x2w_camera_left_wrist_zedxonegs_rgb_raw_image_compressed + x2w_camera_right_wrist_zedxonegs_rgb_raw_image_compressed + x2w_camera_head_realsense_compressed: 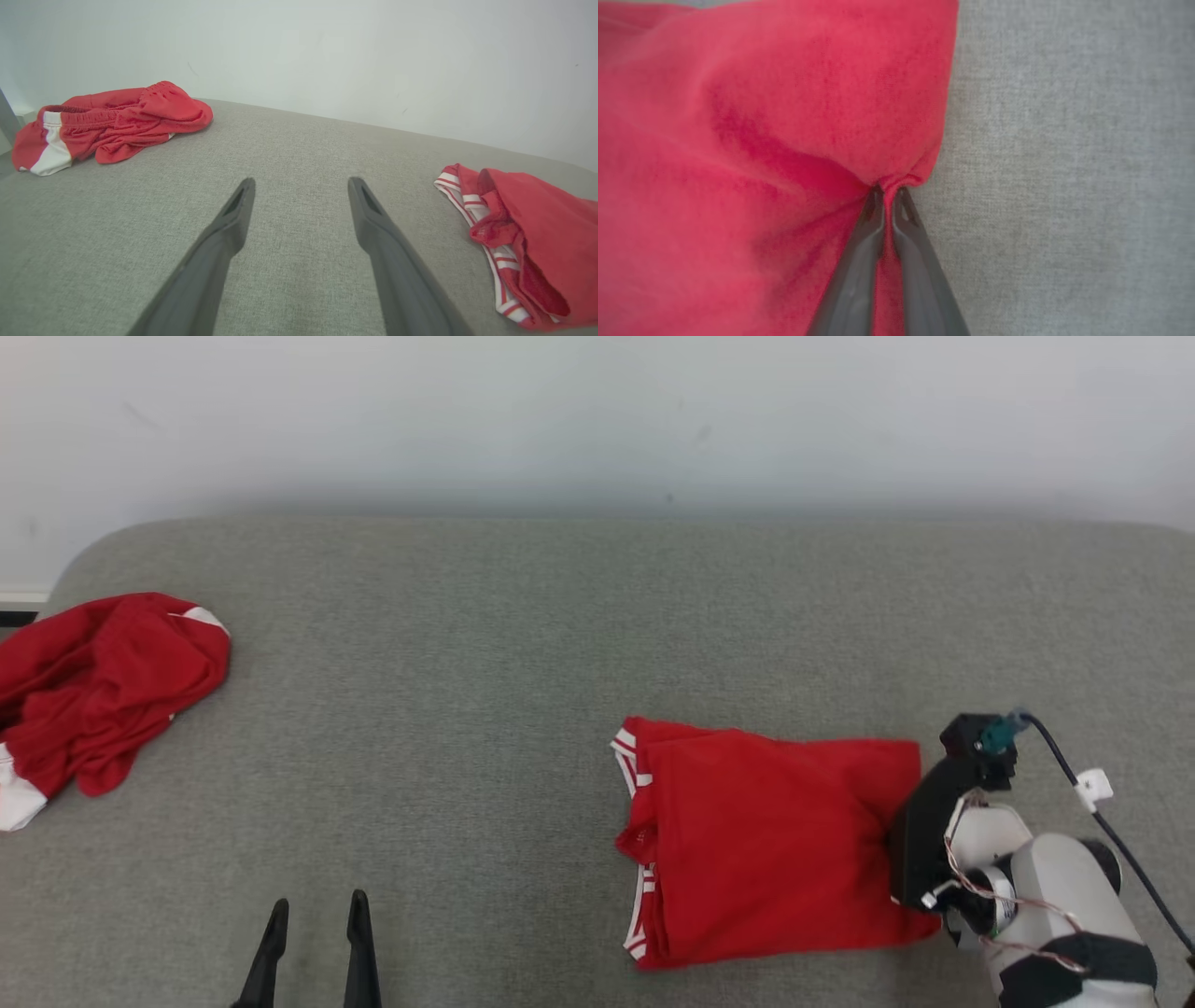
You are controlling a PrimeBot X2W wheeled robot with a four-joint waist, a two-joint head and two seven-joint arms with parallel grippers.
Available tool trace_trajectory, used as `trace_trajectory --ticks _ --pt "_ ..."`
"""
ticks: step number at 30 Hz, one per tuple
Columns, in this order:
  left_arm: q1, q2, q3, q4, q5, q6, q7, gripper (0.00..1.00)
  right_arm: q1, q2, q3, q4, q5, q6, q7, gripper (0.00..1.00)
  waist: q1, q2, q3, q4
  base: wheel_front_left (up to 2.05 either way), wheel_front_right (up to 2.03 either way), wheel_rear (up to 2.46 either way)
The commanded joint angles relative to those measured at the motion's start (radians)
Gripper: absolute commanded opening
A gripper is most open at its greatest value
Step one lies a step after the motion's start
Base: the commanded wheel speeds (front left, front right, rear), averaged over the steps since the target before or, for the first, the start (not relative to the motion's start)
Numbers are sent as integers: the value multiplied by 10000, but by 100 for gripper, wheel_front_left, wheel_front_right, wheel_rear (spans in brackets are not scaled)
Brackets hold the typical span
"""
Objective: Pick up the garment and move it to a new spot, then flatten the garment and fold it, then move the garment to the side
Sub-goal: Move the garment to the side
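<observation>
A folded red garment (770, 845) with white-striped trim lies on the grey padded surface (523, 653), right of centre. In the left wrist view this garment (537, 238) sits at the right edge. My right gripper (888, 191) is shut on a pinch of the garment's red cloth (784, 140) at its right edge. In the head view the right arm's black wrist (934, 821) presses against that edge and hides the fingers. My left gripper (316, 919) stands open at the lower left, over bare surface, its fingers (233, 219) spread wide.
A second red garment (93, 695) with white panels lies crumpled at the far left edge of the surface, also in the left wrist view (112, 123). A pale wall (597, 420) runs behind the surface. A black cable (1111, 831) trails from the right wrist.
</observation>
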Motion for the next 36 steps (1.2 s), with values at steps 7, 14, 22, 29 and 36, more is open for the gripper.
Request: trace_trajectory --ticks 7,14,22,29,36 --pt "-624 -12 -132 -441 169 -148 -30 100 -1449 -661 852 374 -416 2 -774 0 0 0 1019 -1204 0 0 0" --pt "-1269 -6 -237 -906 607 -356 -30 100 -2949 -1313 1270 834 -799 1 -1290 0 0 0 2086 -2385 0 0 0" --pt "-2366 113 -646 -1668 1020 -697 -30 100 -4268 -2352 672 1321 -1541 1 -2015 0 0 0 3455 -3178 0 0 0" --pt "-2786 396 -1237 -2191 1229 -781 -30 100 -4676 -2830 -283 1660 -2056 2 -3016 0 0 0 4154 -3440 0 0 0" --pt "-2723 788 -1462 -2510 1278 -811 7 100 -5020 -2720 -951 2001 -2499 1 -4328 0 0 0 4664 -3811 0 0 0"
